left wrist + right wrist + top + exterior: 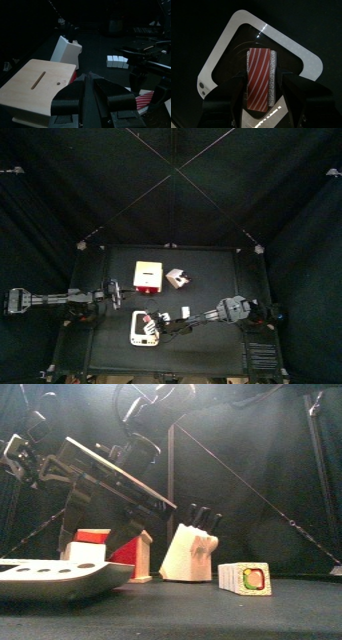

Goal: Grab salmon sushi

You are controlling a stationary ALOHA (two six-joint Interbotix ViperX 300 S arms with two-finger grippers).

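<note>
Clearly poised with the right hand (261, 102) open straight over the salmon sushi (261, 79) on its white plate (301, 52), low centre of the wrist frame, long axis running up between both fingers; left hand (87, 90) closed, farther off.

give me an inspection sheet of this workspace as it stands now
surface: small black table
job's things: salmon sushi lying on a white-rimmed plate
clutter: yellow-red block, pale lump, sushi roll
grippers: right tool open, straddling the sushi; left tool shut, beside the block
cables: nothing seen on the table
surroundings: black curtains
</note>
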